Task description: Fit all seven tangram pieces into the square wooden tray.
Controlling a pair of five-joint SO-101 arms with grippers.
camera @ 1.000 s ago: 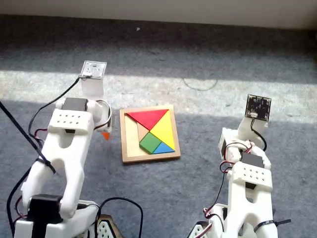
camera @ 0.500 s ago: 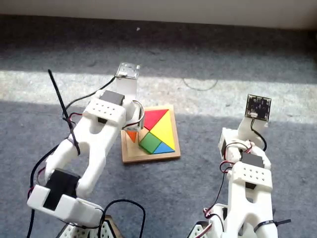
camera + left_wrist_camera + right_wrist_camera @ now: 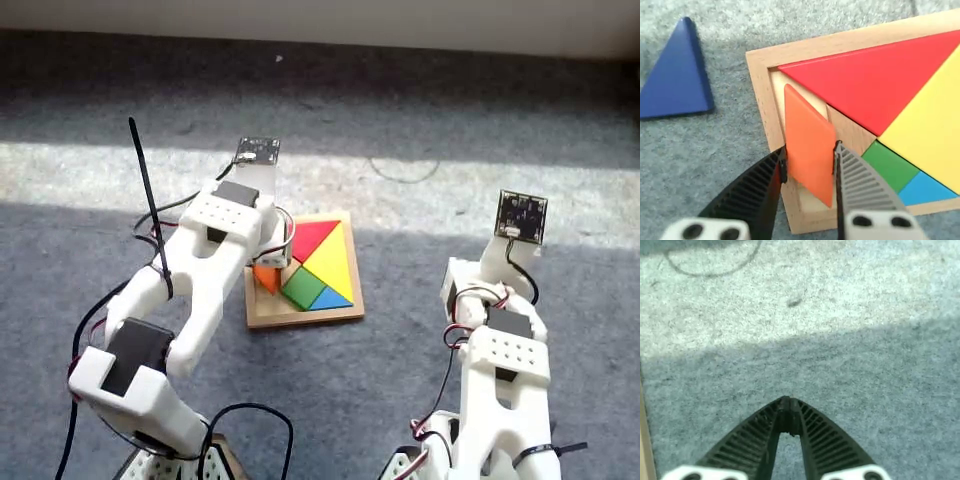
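Navy triangle (image 3: 676,75) on carpet (image 3: 700,165) — beside tray (image 3: 759,90)

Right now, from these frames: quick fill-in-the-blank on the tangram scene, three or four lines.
The left pincer is shut on the ____ parallelogram.
The dark blue triangle lies ____ the wooden tray, on the carpet.
The right pincer is ____, holding nothing.
Missing words: orange; outside; shut.

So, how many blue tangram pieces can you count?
2. A dark blue triangle lies on the carpet beside the tray; a light blue piece sits inside it, next to the green square. Others may be hidden.
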